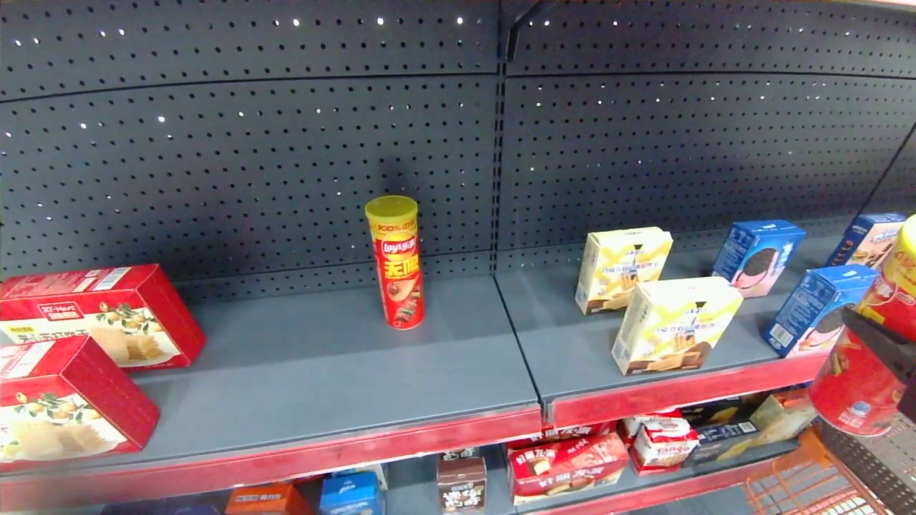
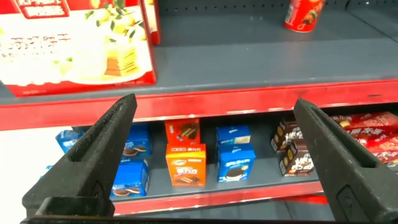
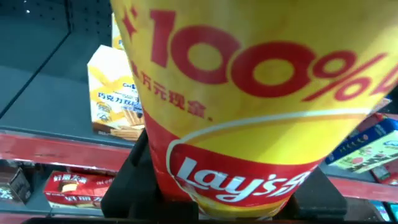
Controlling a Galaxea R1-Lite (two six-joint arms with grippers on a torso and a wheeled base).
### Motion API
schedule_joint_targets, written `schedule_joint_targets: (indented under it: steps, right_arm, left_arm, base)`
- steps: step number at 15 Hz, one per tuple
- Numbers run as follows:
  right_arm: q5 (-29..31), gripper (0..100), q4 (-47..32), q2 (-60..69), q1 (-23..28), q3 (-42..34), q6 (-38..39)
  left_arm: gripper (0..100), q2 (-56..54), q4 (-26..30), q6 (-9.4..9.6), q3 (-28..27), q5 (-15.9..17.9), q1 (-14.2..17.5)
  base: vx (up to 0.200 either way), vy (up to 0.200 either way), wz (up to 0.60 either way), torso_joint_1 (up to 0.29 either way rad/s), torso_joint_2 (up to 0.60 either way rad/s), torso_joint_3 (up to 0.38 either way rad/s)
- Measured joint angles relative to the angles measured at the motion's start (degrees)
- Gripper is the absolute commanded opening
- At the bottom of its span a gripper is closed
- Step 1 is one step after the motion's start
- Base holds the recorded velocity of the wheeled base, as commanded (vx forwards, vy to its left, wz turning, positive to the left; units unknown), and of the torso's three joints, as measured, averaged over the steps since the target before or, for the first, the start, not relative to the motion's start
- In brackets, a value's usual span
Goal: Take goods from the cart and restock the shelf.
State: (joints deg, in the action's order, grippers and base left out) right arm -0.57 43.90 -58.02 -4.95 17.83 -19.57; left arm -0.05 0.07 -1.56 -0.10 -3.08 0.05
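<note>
A chips can, red with a yellow lid, stands upright mid-shelf on the grey shelf board, close to the pegboard; the left wrist view catches its base. A second chips can hangs tilted at the far right, in front of the shelf edge, with my right gripper shut on it. The right wrist view shows this can up close, between the right gripper fingers. My left gripper is open and holds nothing, level with the red shelf lip.
Two red cracker boxes lie at the shelf's left end. Yellow boxes and blue boxes stand on the right board. The lower shelf holds several small boxes. An orange cart basket is at the bottom right.
</note>
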Motion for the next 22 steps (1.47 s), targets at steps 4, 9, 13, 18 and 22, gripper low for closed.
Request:
schedule_joint_targets:
  steps: [4, 9, 13, 18, 22]
  right_arm:
    - [0.0, 0, 0.1, 0.2, -1.0, 0.0, 0.2]
    - [0.0, 0, 0.1, 0.6, -3.4, 0.0, 0.2]
    - [0.0, 0, 0.1, 0.7, -3.6, 0.0, 0.2]
    - [0.1, 0, -0.1, 0.9, -4.8, 0.0, 0.1]
    - [0.1, 0, 0.0, 1.2, -5.7, 0.3, -1.6]
  left_arm:
    - [100, 0.0, 0.0, 0.01, 0.0, 0.0, 0.1]
    - [100, 0.0, 0.1, 0.0, 0.0, -0.1, 0.1]
    - [100, 0.0, 0.0, 0.01, 0.0, -0.1, 0.1]
    - [100, 0.0, 0.0, 0.01, 0.0, -0.1, 0.1]
    - [100, 0.0, 0.0, 0.0, 0.0, 0.0, 0.1]
  base:
    - [0.0, 0.0, 0.0, 0.0, 0.0, 0.0]
    - [0.0, 0.0, -0.36, -0.121, 0.28, 0.156]
    - [0.0, 0.0, 0.0, -0.013, 0.03, 0.019]
    - [0.0, 0.0, 0.0, 0.0, 0.0, 0.0]
    - [0.0, 0.0, 0.0, 0.0, 0.0, 0.0]
